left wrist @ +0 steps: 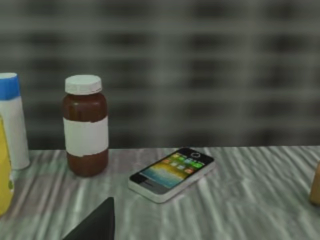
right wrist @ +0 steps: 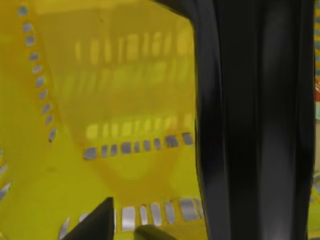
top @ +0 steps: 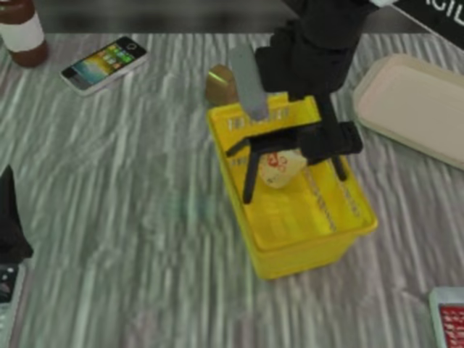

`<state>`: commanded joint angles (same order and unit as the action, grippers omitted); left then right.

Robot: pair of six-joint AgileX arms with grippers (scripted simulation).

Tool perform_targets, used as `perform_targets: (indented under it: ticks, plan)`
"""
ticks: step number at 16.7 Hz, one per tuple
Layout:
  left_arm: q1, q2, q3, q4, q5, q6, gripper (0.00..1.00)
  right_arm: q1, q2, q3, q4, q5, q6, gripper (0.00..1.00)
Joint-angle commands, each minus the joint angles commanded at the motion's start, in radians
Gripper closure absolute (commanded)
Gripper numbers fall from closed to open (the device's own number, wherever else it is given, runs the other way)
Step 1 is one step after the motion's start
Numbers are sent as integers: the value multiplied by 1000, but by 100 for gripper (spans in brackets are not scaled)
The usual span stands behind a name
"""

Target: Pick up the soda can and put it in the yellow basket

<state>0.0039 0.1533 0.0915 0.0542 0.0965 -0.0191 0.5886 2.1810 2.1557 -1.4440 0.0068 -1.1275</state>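
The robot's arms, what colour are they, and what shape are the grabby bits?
Both arms are black. The right arm over the yellow basket is thick and blocky, ending in a right gripper with thick, wedge-shaped fingers. Of the left gripper, at the table's left edge, only a dark pointed wedge shows. No cables are visible, but some white lettering shows on the black part at the top right.
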Motion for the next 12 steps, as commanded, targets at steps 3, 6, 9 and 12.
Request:
perform_targets:
  ticks: [3,6,9,12]
  plan:
    - [13,-123,-73,-44,-77,15,0,35,116,113,-79,-2,-62,0]
    - [16,-153,-92,-54,-97,19,0,43,142,140,-98,-3,-78,0]
    - [16,-153,-92,-54,-97,19,0,43,142,140,-98,-3,-78,0]
    - [16,-153,-92,-54,-97,19,0,42,140,121,-81,-3,-79,0]
